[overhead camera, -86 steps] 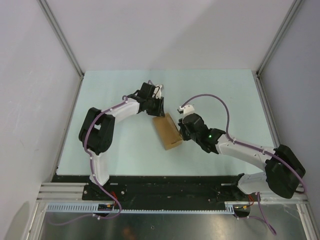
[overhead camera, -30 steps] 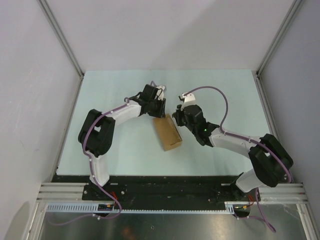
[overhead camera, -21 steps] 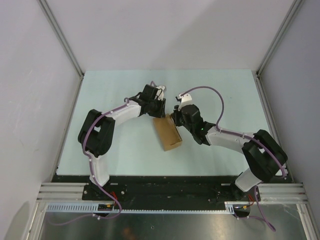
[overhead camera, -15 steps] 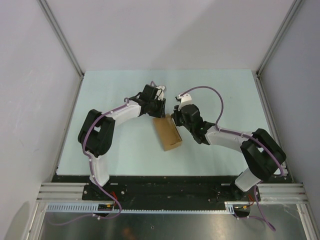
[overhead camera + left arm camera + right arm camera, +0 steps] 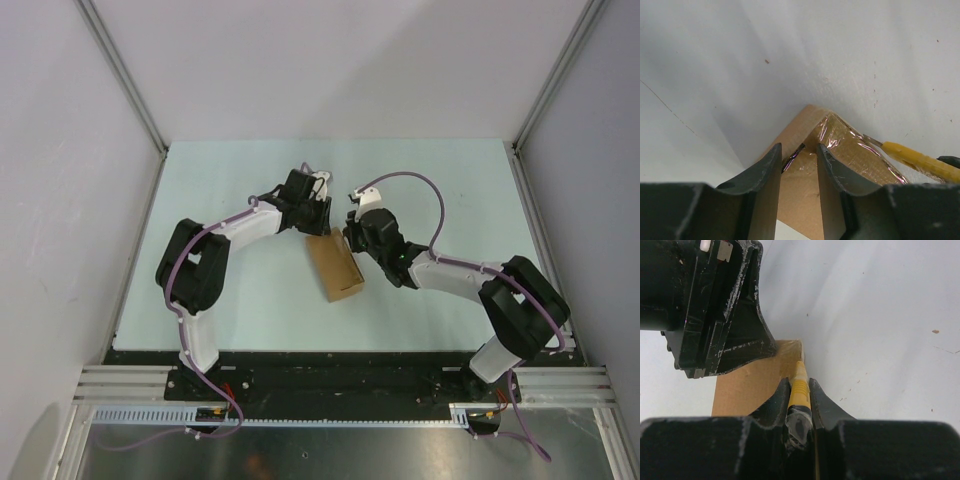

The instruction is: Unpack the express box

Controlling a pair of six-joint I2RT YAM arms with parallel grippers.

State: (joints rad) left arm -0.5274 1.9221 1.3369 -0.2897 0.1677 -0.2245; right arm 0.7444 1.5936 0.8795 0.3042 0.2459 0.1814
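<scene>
The express box (image 5: 336,268) is a flat brown carton lying on the table between the arms, its far end sealed with clear tape (image 5: 850,150). My left gripper (image 5: 316,222) holds that far end, with cardboard (image 5: 798,200) filling the gap at the left gripper (image 5: 799,147). My right gripper (image 5: 351,236) is shut on a slim yellow utility knife (image 5: 800,390). The knife's blade (image 5: 872,141) touches the taped edge at the box's far right corner (image 5: 790,347). The left gripper's black body (image 5: 715,315) stands close beside it. What the box holds is hidden.
The pale green table (image 5: 450,190) is bounded by white walls with metal posts (image 5: 545,95) at the back corners. The right arm's purple cable (image 5: 430,195) loops over the table. Both arm bases sit on the black rail (image 5: 330,375) at the near edge.
The right gripper has carried the knife along the box's right edge from its near part up to the far corner. The left gripper and the box have stayed put.
</scene>
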